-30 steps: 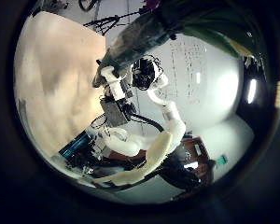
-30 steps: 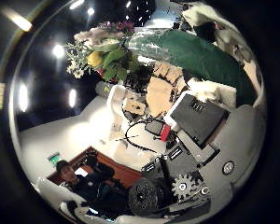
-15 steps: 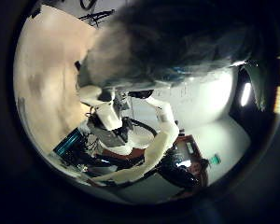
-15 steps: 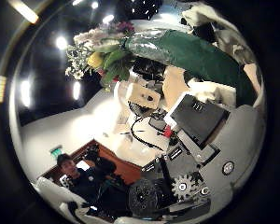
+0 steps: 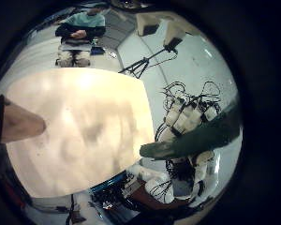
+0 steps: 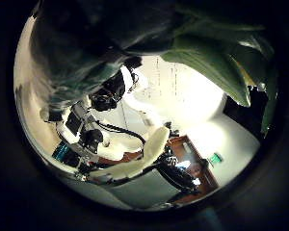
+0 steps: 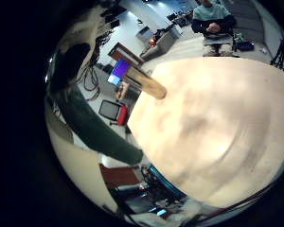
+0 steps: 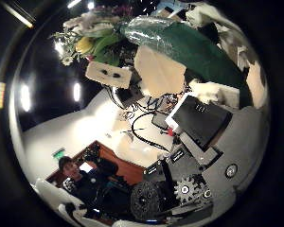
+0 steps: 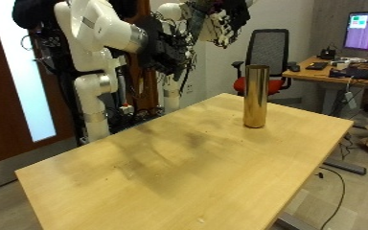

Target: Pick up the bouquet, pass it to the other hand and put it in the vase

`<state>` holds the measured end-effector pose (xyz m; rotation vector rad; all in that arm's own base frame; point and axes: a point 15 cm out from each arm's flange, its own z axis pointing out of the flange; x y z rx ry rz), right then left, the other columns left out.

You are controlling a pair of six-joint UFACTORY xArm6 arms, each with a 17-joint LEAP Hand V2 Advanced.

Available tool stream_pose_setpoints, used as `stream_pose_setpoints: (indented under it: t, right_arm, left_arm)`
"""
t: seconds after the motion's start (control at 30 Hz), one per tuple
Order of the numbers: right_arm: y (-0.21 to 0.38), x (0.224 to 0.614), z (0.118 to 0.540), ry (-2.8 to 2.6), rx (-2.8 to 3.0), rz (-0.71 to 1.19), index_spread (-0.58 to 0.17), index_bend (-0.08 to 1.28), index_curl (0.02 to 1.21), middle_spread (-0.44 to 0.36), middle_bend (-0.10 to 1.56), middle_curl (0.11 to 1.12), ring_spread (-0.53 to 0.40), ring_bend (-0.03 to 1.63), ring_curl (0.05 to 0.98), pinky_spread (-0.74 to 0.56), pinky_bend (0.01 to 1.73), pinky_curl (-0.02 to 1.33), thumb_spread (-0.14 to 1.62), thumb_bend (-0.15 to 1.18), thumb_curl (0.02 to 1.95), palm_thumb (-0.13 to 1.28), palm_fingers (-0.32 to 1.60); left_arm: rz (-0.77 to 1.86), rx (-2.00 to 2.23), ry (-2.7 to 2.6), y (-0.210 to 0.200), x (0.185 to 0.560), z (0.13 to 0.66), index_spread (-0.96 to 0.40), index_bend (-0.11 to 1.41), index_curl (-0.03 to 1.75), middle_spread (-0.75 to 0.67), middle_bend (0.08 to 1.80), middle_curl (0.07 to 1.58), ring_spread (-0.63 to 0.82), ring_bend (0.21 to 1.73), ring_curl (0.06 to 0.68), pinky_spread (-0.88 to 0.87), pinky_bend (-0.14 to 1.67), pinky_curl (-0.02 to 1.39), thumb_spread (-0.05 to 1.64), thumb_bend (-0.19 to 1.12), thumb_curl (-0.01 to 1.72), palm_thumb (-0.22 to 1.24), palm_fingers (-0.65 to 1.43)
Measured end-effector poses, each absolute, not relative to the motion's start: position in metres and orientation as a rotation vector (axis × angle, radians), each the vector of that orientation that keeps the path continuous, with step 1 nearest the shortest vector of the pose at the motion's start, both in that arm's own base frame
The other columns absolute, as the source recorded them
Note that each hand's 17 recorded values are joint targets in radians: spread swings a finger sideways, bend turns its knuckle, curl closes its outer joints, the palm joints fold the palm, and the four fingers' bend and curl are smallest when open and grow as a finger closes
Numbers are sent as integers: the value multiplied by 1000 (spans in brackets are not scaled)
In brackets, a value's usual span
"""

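Observation:
High above the table's far side, my right hand (image 9: 172,48) is shut on the green wrap (image 8: 180,47) of the bouquet (image 9: 230,17). Its pale flowers (image 8: 90,38) stick out past the wrap. My left hand (image 9: 212,23) is right against the bouquet's flower end, and a white part of it (image 8: 109,74) shows beside the wrap in the right thumb side view. Wrap and green leaves (image 6: 222,63) fill the left thumb side view. The tall golden vase (image 9: 254,96) stands upright on the wooden table (image 9: 172,163), below and beyond the hands, and it also appears as vase (image 7: 142,80) and vase (image 5: 14,120).
An office chair (image 9: 271,53) and a desk (image 9: 344,72) with a monitor (image 9: 367,29) stand beyond the vase end of the table. The table's edge runs close behind the vase.
The left hand has closed in on the bouquet, which now fills its thumb side view. In the right thumb side view the other hand has come up against the wrap.

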<state>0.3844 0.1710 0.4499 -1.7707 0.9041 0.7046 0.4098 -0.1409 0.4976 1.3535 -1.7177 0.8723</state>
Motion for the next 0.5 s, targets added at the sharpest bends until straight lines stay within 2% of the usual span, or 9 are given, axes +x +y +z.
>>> stream_pose_setpoints:
  t: [0.03,0.13,0.23,0.3,0.43,0.5]
  right_arm:
    - [172,384,450,900,-1774,702,-270,1060,1013,-120,1360,792,-203,1401,693,-279,932,1255,172,-20,952,1188,1095]
    - [172,382,454,893,-1779,688,-270,1061,1015,-121,1359,795,-205,1394,697,-279,922,1263,177,-19,952,1187,1090]
    - [175,382,454,891,-1788,674,-270,1060,1015,-121,1357,797,-205,1391,700,-279,918,1268,179,-19,952,1187,1092]
    - [177,381,451,892,-1806,673,-270,1060,1016,-121,1356,798,-206,1389,702,-279,915,1271,180,-19,952,1187,1092]
    - [174,388,445,921,-1836,617,-271,1059,1017,-123,1351,802,-206,1386,707,-279,912,1277,181,-19,953,1187,1092]
    - [172,391,442,935,-1856,586,-271,1059,1017,-123,1348,804,-207,1384,710,-280,910,1280,182,-19,953,1187,1092]
  left_arm:
    - [873,1349,-1715,-142,410,498,229,190,329,129,463,390,414,522,189,347,179,270,812,-31,331,229,366]
    - [880,1342,-1690,-144,411,500,173,178,352,-44,586,443,286,551,185,228,202,264,833,-25,332,277,480]
    - [883,1316,-1668,-148,409,504,145,171,362,-115,620,467,206,586,186,156,231,267,843,-28,331,296,524]
    - [879,1293,-1655,-149,406,506,116,148,359,-184,660,492,101,643,192,33,339,289,856,-21,333,330,641]
    - [916,1264,-1614,-150,408,517,77,156,363,-255,691,526,-22,696,203,-129,451,315,877,-23,332,371,660]
    - [924,1251,-1597,-150,407,521,29,122,342,-338,771,568,-194,795,234,-351,629,360,905,-11,342,454,778]
